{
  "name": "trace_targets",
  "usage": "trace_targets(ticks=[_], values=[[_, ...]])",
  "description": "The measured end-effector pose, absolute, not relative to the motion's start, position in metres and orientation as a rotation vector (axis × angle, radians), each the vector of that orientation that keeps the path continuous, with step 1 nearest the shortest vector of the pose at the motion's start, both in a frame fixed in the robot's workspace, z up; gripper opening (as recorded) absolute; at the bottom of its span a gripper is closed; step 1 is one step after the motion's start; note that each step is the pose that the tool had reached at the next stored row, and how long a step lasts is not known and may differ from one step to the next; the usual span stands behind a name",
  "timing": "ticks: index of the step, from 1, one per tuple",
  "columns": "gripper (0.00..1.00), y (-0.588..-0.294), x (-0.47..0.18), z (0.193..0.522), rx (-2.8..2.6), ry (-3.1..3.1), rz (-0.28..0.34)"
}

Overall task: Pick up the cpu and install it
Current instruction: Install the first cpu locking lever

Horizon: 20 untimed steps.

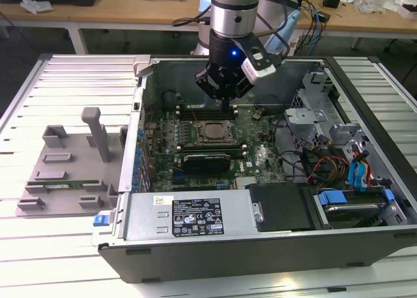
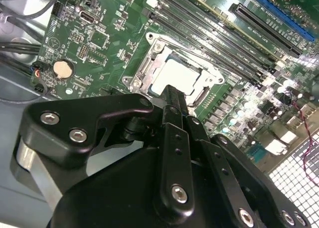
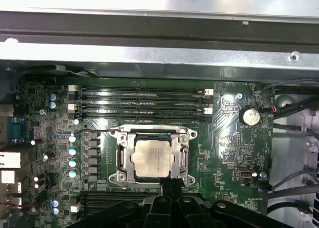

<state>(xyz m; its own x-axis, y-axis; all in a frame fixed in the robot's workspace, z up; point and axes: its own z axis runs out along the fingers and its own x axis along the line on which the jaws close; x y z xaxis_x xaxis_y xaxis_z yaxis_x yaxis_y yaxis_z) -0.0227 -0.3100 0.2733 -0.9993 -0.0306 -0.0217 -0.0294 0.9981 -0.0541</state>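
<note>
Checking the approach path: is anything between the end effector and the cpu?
Nothing lies between them. In both wrist views the end effector hangs at the edge of the cpu, which sits in its socket frame.

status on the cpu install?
Gripper shut, empty, hovering over the motherboard. Cpu sits in the socket frame. Nothing in the way.

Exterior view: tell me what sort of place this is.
Probably an electronics lab or robot test bench: an open computer case lies on a slatted metal table, a robot arm reaches in, and cluttered workbenches stand behind.
</note>
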Motion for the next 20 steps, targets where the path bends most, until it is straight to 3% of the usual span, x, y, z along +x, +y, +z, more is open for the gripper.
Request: trace_targets(ticks=[20], values=[[0.11, -0.3100, -0.0227, 0.2733, -0.176, 3.111, -0.082]])
